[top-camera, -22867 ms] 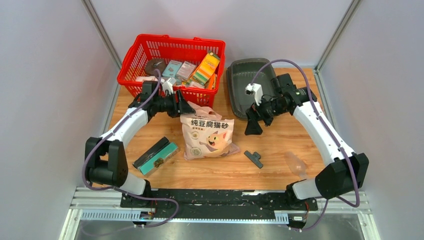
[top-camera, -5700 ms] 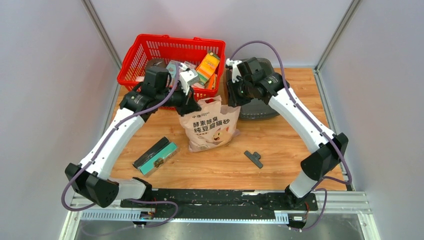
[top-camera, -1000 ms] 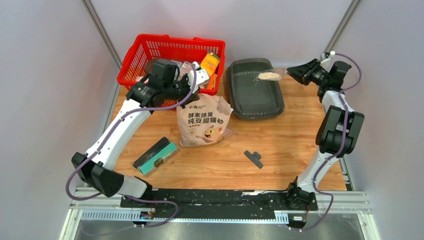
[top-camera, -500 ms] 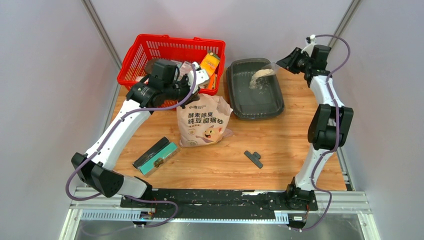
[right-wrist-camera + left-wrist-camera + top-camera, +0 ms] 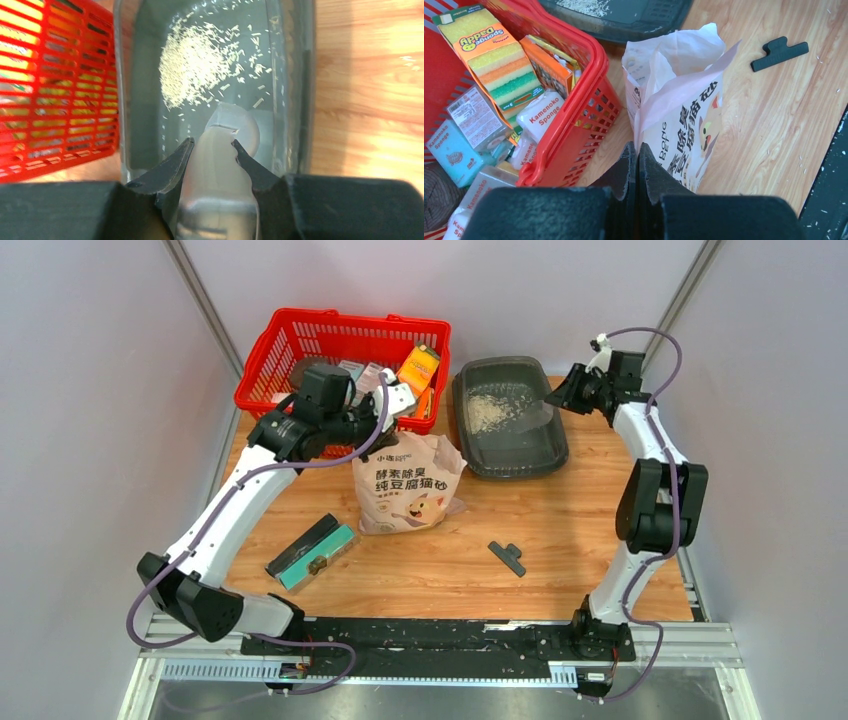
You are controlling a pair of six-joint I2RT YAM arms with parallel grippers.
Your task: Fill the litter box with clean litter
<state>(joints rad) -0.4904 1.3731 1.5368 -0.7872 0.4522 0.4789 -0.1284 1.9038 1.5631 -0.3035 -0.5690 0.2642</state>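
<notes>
The dark grey litter box [image 5: 520, 452] lies at the back right of the table, with a patch of pale clean litter [image 5: 489, 412] on its floor. My right gripper [image 5: 562, 400] is shut on the handle of a clear plastic scoop [image 5: 536, 417], which is tipped down over the box and looks empty. The right wrist view shows the scoop [image 5: 223, 150] between the fingers of the right gripper [image 5: 212, 143], above the litter [image 5: 197, 65] in the litter box [image 5: 140, 100]. My left gripper [image 5: 637, 148] is shut on the open top edge of the pinkish litter bag [image 5: 681, 100], which stands upright [image 5: 405, 485].
A red mesh basket [image 5: 300, 340] with sponges and packets stands left of the litter box, close behind the bag. A teal-and-black box [image 5: 310, 550] lies at the front left. A black clip [image 5: 507, 557] lies at the front centre.
My right gripper has swung lower and tipped the scoop. The litter that was in the scoop now lies in the litter box. The left gripper has closed and risen, and the bag now stands upright.
</notes>
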